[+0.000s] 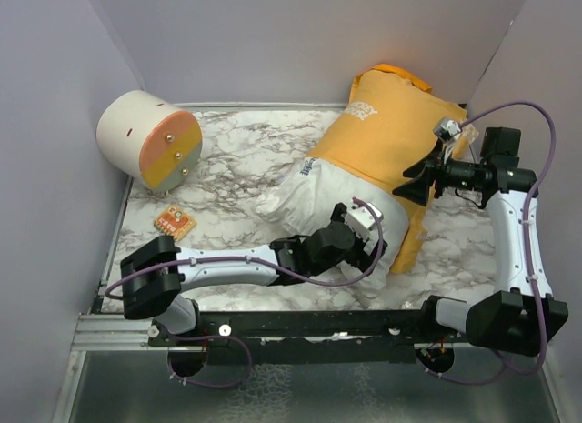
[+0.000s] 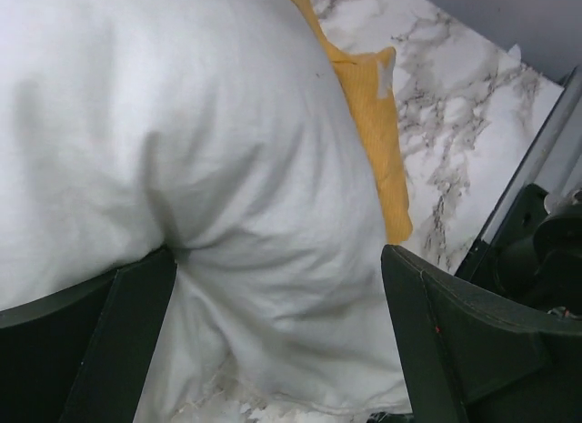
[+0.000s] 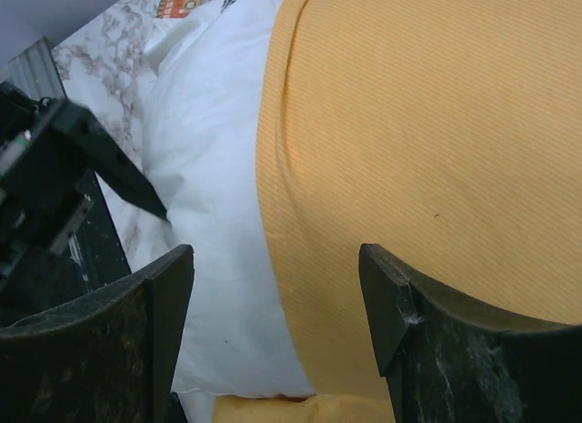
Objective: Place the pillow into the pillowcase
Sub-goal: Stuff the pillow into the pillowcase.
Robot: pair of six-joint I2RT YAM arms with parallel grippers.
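— While the pillow (image 1: 341,191) is only partly inside the pillowcase (image 1: 391,123), which way does it lie from the jaws?

— Its long axis runs on a slant across the table (image 1: 236,159). The bare white end points near-left, and the covered end reaches the far-right corner by the back wall. The left gripper (image 2: 277,259) is at that bare end with its jaws spread wide. The white fabric bulges between them and presses one finger, but nothing is pinched.

— And the right one?

— The right gripper (image 3: 275,255) hangs over the case beside its mouth. The orange hem runs between its jaws, with white pillow on one side and orange cloth on the other. Those jaws stand apart too and hold nothing.

— So which arm is nearer the job?

— I'd judge both. The left arm is nearer the exposed end, so a push along the axis toward the far right falls to it. The right arm is nearer the hem, which would have to be drawn the opposite way, toward near-left, over the pillow.

— Any risk?

— A push off the axis would probably bunch the hem.
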